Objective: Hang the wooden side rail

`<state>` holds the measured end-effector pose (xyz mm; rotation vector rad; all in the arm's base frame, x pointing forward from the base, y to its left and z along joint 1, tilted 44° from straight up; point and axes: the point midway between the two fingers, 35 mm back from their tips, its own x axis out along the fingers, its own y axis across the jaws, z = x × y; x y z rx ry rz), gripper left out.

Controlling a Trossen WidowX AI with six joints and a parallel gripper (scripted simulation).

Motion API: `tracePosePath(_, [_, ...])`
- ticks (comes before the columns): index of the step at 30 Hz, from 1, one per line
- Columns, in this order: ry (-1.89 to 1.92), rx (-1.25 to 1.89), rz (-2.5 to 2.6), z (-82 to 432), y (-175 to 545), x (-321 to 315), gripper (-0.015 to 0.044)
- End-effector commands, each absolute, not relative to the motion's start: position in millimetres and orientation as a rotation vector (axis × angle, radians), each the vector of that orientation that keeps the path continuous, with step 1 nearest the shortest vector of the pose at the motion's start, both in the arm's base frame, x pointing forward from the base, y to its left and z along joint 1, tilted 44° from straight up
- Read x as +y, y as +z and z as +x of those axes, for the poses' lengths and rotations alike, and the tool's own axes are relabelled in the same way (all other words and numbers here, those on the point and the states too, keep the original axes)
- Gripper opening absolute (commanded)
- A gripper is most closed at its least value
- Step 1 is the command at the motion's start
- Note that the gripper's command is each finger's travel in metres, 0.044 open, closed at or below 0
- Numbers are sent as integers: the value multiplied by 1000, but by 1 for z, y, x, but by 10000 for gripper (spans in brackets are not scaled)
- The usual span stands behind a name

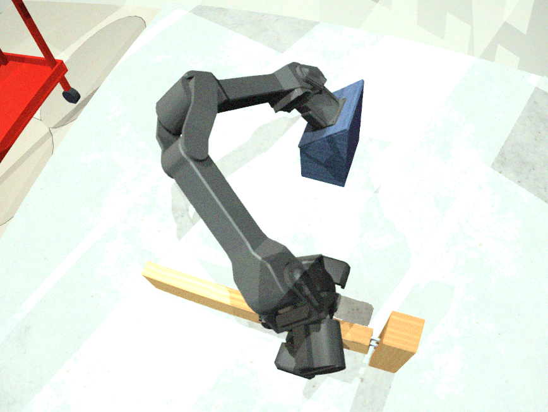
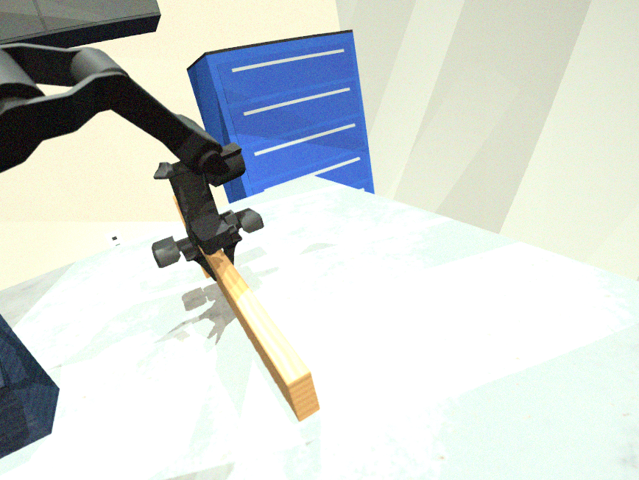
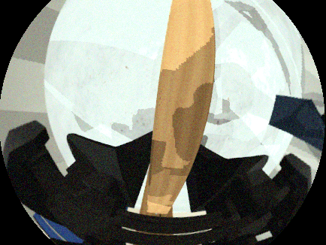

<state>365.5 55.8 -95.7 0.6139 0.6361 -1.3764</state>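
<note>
The wooden side rail (image 1: 190, 285) (image 2: 263, 330) (image 3: 184, 75) runs lengthwise under my gripper. My gripper (image 2: 219, 263) (image 3: 168, 135) is shut on the rail, nearer its hook end, with one finger on each side. The steel hooks (image 1: 374, 342) show in the short gap between the rail's end and the headboard post (image 1: 401, 339) (image 2: 177, 207). Their tips reach the post's near side. The slot and pins are hidden, so I cannot tell whether the hooks sit on the pins. Whether the rail's far end touches the table is also unclear.
The blue base block (image 1: 325, 155) (image 2: 23, 397) (image 3: 297, 113) carries the arm at the back in the top view. A red cart (image 1: 24, 93) stands beyond the table at the left. A blue drawer cabinet (image 2: 299, 108) stands behind the table in the exterior view.
</note>
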Motion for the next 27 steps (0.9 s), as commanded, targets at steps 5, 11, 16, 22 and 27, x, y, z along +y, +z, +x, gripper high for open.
tracePosePath(5, [-1370, 636, 619, 366, -96, 60, 0])
tracePosePath(11, [-1370, 636, 619, 366, -96, 61, 0])
tracePosePath(16, [-1370, 636, 619, 365, -96, 62, 0])
tracePosePath(22, [-1370, 636, 619, 365, -97, 62, 0])
tracePosePath(27, [-1370, 636, 619, 366, -98, 62, 0])
